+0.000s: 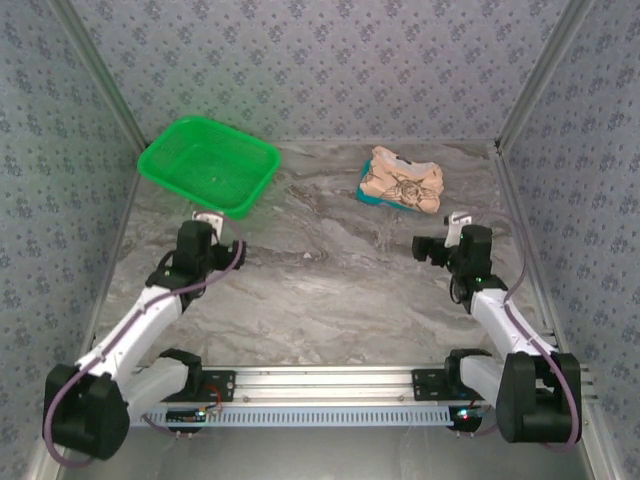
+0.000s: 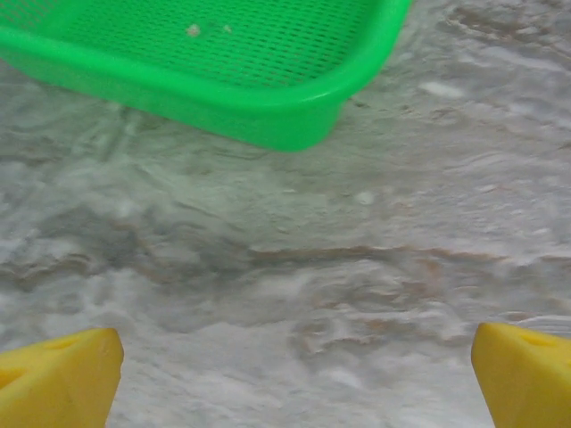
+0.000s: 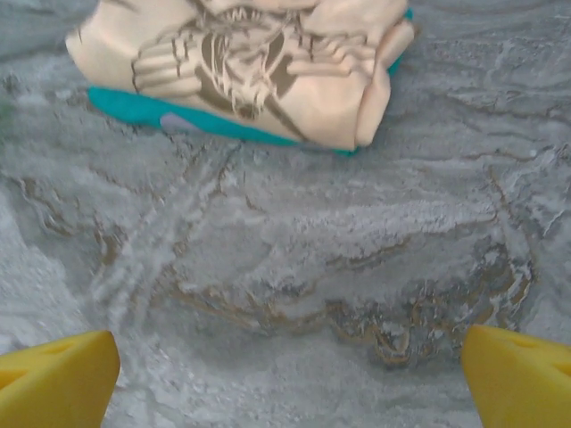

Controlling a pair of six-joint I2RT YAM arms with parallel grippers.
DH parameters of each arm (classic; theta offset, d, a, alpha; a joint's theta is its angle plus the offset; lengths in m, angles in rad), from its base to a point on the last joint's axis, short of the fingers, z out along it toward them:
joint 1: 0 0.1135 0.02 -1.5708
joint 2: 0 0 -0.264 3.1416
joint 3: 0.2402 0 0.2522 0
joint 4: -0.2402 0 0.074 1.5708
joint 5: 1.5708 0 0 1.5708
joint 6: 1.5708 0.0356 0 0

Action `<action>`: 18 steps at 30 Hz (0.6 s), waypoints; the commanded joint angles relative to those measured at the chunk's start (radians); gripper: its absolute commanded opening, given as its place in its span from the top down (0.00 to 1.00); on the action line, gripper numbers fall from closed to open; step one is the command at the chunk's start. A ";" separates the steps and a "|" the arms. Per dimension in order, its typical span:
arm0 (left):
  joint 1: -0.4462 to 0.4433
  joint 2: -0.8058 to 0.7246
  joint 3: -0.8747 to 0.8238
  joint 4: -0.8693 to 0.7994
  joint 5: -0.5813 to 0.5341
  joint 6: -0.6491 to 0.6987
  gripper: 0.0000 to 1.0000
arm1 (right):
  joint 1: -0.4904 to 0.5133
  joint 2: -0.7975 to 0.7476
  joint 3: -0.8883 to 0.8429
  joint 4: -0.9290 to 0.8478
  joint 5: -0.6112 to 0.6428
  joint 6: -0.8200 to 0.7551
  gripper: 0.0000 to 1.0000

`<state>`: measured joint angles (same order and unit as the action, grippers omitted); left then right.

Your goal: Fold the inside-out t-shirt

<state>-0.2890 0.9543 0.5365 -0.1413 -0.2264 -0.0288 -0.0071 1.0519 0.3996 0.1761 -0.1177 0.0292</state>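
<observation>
Two open, empty claws are seen: the left claw (image 1: 207, 220) just before the green basket (image 1: 190, 195), the right claw (image 1: 437, 246) far to its right, facing the inside-out t-shirt (image 1: 405, 180). The shirt is folded atop a teal garment (image 3: 134, 107), seemingly already set down.

Peach t-shirt (image 3: 268, 62) with dark brown print on teal garment (image 3: 134, 109), green basket (image 1: 208, 165), grey marbled table (image 1: 330, 290).

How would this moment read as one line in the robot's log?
left end effector open, facing green basket | right end effector open, facing t-shirt | t-shirt folded atop teal garment, released
</observation>
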 commanded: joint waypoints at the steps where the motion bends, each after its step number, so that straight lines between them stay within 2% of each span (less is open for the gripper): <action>1: 0.054 -0.030 -0.132 0.319 -0.028 0.164 0.00 | -0.022 0.040 -0.090 0.244 0.025 -0.062 0.00; 2: 0.086 -0.011 -0.173 0.392 0.046 0.179 0.00 | -0.035 0.069 -0.096 0.288 0.019 -0.053 0.00; 3: 0.106 0.024 -0.204 0.477 0.082 0.185 0.00 | -0.041 0.082 -0.077 0.262 0.000 -0.069 0.00; 6: 0.148 0.186 -0.256 0.697 0.117 0.171 0.00 | -0.047 0.148 -0.100 0.429 0.016 -0.063 0.00; 8: 0.157 0.270 -0.204 0.712 0.162 0.154 0.00 | -0.059 0.214 -0.081 0.492 -0.008 -0.051 0.00; 9: 0.171 0.317 -0.193 0.777 0.200 0.113 0.00 | -0.057 0.251 -0.069 0.532 -0.015 -0.056 0.00; 10: 0.178 0.364 -0.186 0.841 0.201 0.107 0.00 | -0.054 0.281 -0.041 0.518 0.000 -0.073 0.00; 12: 0.189 0.419 -0.138 0.821 0.176 0.130 0.00 | -0.063 0.356 -0.019 0.554 0.020 -0.064 0.00; 14: 0.245 0.499 -0.141 0.924 0.192 0.081 0.00 | -0.061 0.471 -0.027 0.667 0.048 -0.050 0.00; 15: 0.285 0.512 -0.137 0.923 0.244 0.054 0.00 | -0.053 0.490 -0.027 0.704 0.061 -0.051 0.00; 16: 0.310 0.527 -0.139 0.941 0.323 0.055 0.00 | -0.033 0.451 -0.007 0.591 0.094 -0.073 0.00; 18: 0.314 0.589 -0.169 1.062 0.332 0.048 0.00 | -0.012 0.474 -0.020 0.665 0.148 -0.076 0.00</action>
<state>0.0059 1.4929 0.3824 0.7162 0.0051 0.0601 -0.0418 1.5208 0.3668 0.7387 -0.0494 -0.0242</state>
